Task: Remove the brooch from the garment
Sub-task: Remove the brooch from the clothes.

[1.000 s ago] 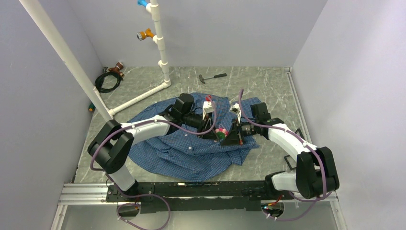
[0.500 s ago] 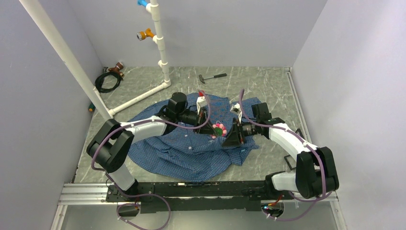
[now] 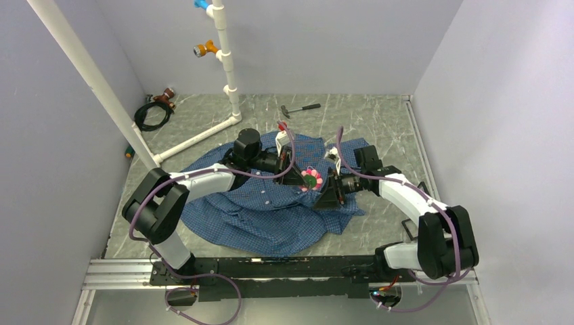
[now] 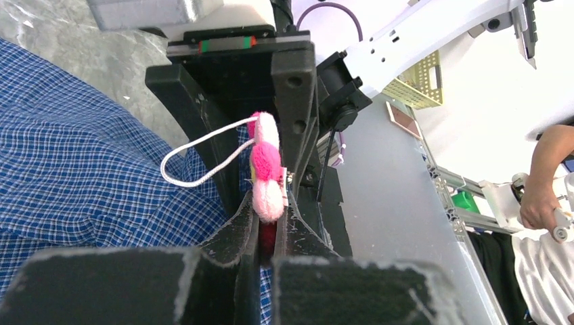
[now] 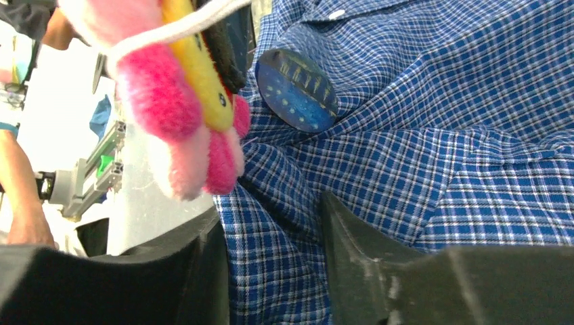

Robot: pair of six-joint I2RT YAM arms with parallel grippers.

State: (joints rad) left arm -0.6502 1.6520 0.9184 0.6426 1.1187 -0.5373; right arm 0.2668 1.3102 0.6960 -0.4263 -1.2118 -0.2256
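The brooch, a fluffy pink flower with a yellow layer, hangs just above the garment, a blue checked shirt spread on the table. My left gripper is shut on it. In the left wrist view the brooch stands edge-on between the fingertips, and a white loop of cord trails from it. My right gripper is open right beside it, over the shirt. In the right wrist view the brooch hangs at upper left. Only shirt cloth shows between that gripper's fingers.
A dark blue round disc lies on the shirt near a white button. A white pipe frame stands at the back. A hammer and a black cable coil lie behind the shirt.
My left gripper closed on the brooch and drew it slightly up and back. My right gripper's jaws opened and stay close beside it.
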